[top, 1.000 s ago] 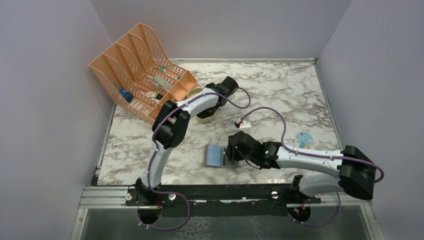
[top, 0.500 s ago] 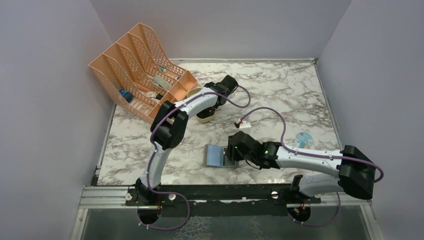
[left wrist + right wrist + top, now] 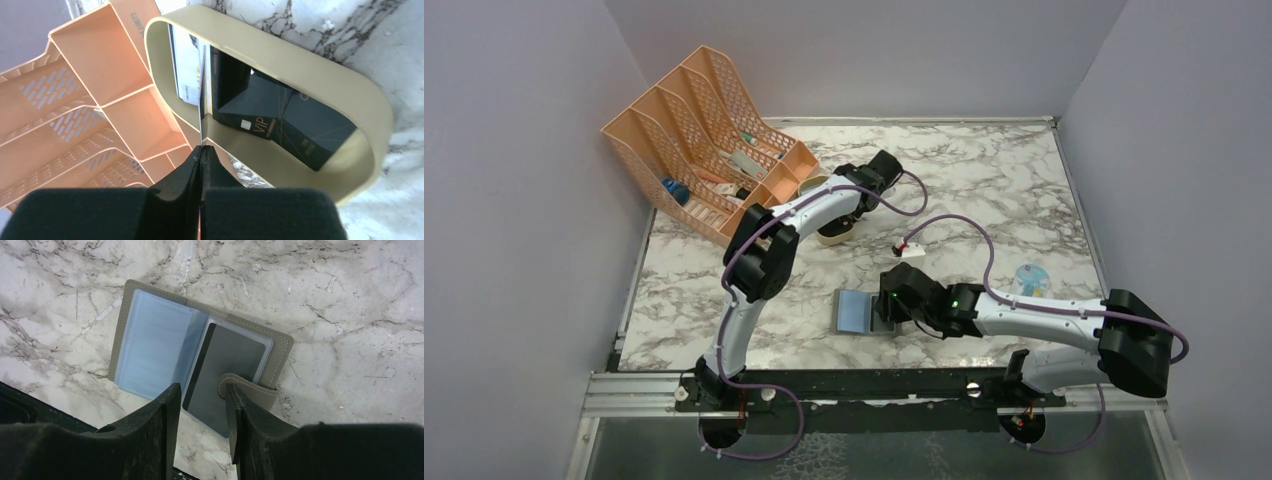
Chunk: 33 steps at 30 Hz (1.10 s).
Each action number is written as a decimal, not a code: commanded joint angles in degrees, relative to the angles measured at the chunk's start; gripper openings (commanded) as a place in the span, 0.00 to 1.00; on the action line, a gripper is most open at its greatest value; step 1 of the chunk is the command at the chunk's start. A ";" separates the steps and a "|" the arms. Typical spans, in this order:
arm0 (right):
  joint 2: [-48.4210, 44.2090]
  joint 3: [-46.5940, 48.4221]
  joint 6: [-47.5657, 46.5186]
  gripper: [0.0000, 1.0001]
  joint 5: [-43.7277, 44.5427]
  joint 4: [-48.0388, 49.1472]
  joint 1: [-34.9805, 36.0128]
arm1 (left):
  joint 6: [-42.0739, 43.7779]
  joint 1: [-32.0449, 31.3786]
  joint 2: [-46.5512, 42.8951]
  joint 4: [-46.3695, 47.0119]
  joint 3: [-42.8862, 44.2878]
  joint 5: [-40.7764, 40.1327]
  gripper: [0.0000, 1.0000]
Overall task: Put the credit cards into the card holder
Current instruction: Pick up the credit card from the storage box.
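Pinched tight, the jaws of the left gripper (image 3: 201, 156) are closed on the near edge of a whitish card (image 3: 189, 70), which is seen almost edge-on and is stood upright inside the tan oval tray (image 3: 320, 75). Dark cards (image 3: 280, 120) are left lying in the tray just beside it, and the peach rack (image 3: 100, 60) is seen right next to the tray. The jaws of the right gripper (image 3: 200, 407) are held narrowly apart with nothing gripped. They are poised over the card holder (image 3: 150, 345), which is laid open on the marble table (image 3: 350, 315). One dark card (image 3: 230, 370) is already tucked partway into its right pocket, beside the strap tab (image 3: 252, 390). For the lift to be done well, the whitish card should be raised straight up so the tray rim is cleared. The holder should be kept flat and open until the card is brought to a free pocket.
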 commanded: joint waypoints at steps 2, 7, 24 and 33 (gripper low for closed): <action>0.33 1.39 -0.38 0.39 0.03 1.20 0.08 | -6.29 -1.12 -5.35 -4.89 0.91 3.46 0.00; 0.05 1.27 0.18 0.39 -0.40 1.03 0.11 | -11.02 -1.14 -9.05 -6.62 0.53 4.62 0.00; -1.82 0.84 0.88 0.36 -2.30 0.43 0.12 | -33.89 2.48 -33.01 -2.92 -15.88 34.81 0.00; -13.68 -2.96 4.54 0.40 -8.66 11.09 0.12 | -46.84 8.36 -51.87 20.24 -41.99 65.83 0.00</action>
